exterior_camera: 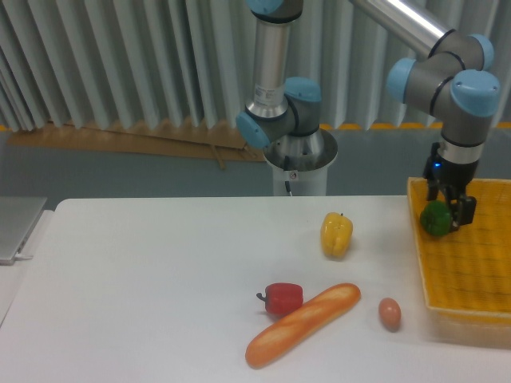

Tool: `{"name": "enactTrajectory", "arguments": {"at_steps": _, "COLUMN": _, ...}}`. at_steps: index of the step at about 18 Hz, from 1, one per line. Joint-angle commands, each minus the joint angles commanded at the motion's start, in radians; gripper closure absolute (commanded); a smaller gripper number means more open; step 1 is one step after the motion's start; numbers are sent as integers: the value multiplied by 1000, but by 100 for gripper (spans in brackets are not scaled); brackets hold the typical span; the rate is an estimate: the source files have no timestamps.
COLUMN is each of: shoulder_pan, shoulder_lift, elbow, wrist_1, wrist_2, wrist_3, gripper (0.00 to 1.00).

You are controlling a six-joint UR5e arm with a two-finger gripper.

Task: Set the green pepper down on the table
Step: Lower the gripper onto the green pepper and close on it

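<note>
The green pepper (436, 219) is a small dark-green lobed fruit at the far right, over the left rear part of the yellow woven basket (471, 275). My gripper (447, 211) comes down from above and is open over the green pepper, with dark fingers on either side of it. I cannot tell whether the pepper rests on the basket floor or hangs just above it. The white table (144, 287) stretches out to the left of the basket.
A yellow pepper (336, 234) stands on the table left of the basket. Nearer the front lie a red pepper (282, 298), a long baguette (303, 323) and a brown egg (389, 313). The robot base (299, 155) rises behind the table's far edge.
</note>
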Motion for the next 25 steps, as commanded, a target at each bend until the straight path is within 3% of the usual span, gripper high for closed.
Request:
{"name": "enactTrajectory", "arguments": {"at_steps": 5, "shoulder_pan": 0, "shoulder_lift": -15, "elbow": 6, "wrist_1": 23, "wrist_2": 29, "wrist_3": 118, "gripper": 0}}
{"name": "enactTrajectory", "arguments": {"at_steps": 14, "shoulder_pan": 37, "shoulder_lift": -49, "elbow": -58, "wrist_1": 8, "wrist_2": 67, "wrist_3": 147, "gripper": 0}}
{"name": "enactTrajectory", "arguments": {"at_steps": 22, "shoulder_pan": 57, "shoulder_lift": -17, "elbow": -58, "wrist_1": -80, "wrist_2": 124, "wrist_3": 161, "gripper": 0}}
{"name": "enactTrajectory", "arguments": {"at_steps": 25, "shoulder_pan": 80, "shoulder_lift": -17, "elbow": -67, "wrist_1": -87, "wrist_2": 123, "wrist_3": 178, "gripper": 0}}
